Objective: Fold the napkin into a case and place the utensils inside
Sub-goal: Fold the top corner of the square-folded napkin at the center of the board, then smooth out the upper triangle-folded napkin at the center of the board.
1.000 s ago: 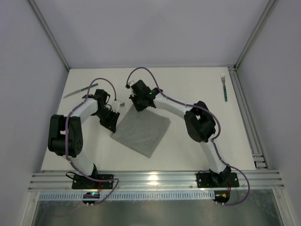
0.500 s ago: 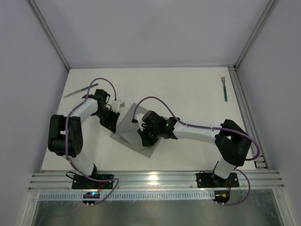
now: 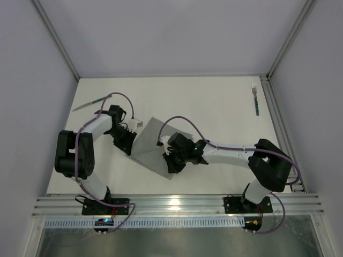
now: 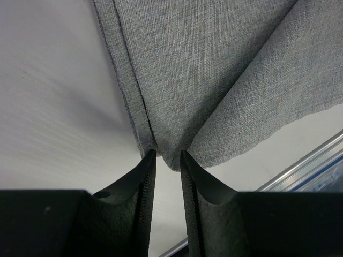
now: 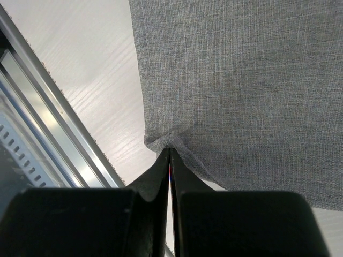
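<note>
While the right gripper (image 5: 170,150) is pinching a puckered edge of the napkin (image 3: 150,143), jaws fully together, the left gripper (image 4: 167,155) is sitting at another napkin corner, jaws narrowly apart (whether they are clamping fabric, I cannot tell). The napkin is lying partly folded on the table (image 3: 214,107), well apart from the knife (image 3: 92,103) and fork (image 3: 255,99).

Left tool (image 4: 167,156) slightly parted at grey napkin (image 4: 203,69) corner, flap folded over right, white table (image 4: 53,96)
</note>
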`<state>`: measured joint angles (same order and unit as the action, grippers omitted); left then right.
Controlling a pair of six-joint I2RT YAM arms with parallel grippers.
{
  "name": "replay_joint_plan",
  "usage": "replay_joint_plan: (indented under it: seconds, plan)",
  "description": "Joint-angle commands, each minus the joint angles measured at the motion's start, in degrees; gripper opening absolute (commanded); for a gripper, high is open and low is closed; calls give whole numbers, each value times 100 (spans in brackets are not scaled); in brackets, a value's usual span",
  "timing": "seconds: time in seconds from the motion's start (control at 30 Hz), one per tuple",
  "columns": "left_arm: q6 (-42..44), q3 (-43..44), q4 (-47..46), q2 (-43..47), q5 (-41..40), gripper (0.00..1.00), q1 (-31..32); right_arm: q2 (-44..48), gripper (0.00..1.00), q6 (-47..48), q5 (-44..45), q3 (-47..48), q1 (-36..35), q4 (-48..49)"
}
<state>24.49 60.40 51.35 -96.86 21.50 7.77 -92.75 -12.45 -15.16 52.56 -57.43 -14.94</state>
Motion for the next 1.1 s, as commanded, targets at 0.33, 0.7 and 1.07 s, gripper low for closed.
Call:
replay_joint_plan:
  seconds: [0.33, 0.7, 1.07]
  plan:
    - [302, -19, 376, 853, 303, 27, 207, 108, 4, 155, 118, -193, -58, 342]
    - [21, -441, -327, 440, -672, 27, 893, 599, 38, 24, 373, 97, 117, 88]
    - [12, -740, -591, 492, -893, 26, 1104, 645, 28, -846, 21, -386, 2085, 545]
